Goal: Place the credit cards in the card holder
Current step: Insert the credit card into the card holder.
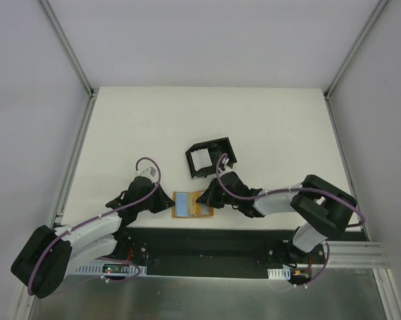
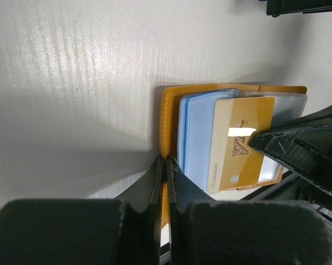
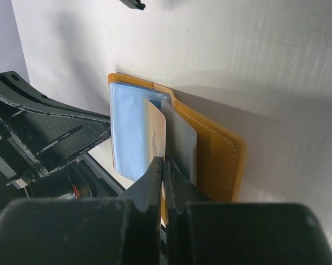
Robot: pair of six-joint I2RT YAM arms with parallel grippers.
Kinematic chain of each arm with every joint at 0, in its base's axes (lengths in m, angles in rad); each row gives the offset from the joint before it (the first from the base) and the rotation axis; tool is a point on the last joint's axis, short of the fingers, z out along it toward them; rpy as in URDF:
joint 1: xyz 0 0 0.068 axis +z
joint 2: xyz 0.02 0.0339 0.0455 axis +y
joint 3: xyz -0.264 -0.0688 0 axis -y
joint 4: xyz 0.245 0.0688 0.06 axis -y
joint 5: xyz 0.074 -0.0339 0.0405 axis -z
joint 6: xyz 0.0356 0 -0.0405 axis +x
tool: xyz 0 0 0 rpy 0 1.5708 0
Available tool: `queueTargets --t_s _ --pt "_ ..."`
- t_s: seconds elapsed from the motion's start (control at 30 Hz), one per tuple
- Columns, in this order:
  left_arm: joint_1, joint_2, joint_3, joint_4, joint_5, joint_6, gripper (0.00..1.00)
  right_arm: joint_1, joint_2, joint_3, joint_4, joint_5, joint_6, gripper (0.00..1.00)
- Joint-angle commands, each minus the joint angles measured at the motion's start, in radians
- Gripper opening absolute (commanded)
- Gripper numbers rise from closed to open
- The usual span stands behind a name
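The tan-orange folding wallet [image 1: 201, 208] lies open near the table's front edge, with blue sleeves [image 2: 196, 135] inside. A gold credit card [image 2: 240, 141] sticks partway out of the sleeves. My right gripper [image 3: 164, 161] is shut on that card's edge [image 3: 157, 132]; its fingers [image 2: 298, 152] show in the left wrist view. My left gripper [image 2: 166, 164] is shut on the wallet's orange left edge [image 2: 167, 118] and pins it to the table. The black box with its white ridged insert stands just behind the wallet, empty as far as I can see.
The black base rail [image 1: 207, 243] runs along the front edge just in front of the wallet. The left arm [image 1: 87, 233] and the right arm [image 1: 307, 207] flank the wallet. White walls and metal posts enclose the table.
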Motion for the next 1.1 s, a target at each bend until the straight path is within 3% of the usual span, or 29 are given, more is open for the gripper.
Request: queueTargets --t_s 0.0,0.4,0.77,1.07 --pt "0.006 0.023 0.002 -0.051 -0.020 0.015 0.00 0.021 0.022 0.014 -0.001 0.022 0.015 0.00" --pt "0.006 -0.002 -0.012 -0.036 -0.006 -0.014 0.00 0.094 0.090 0.090 -0.018 0.125 0.046 0.02" --pt "0.006 -0.014 -0.015 -0.037 0.005 -0.006 0.00 0.092 -0.019 0.108 -0.262 0.196 -0.066 0.32" --pt "0.006 -0.014 -0.004 -0.036 0.011 -0.006 0.00 0.098 0.053 0.195 -0.259 0.110 -0.092 0.35"
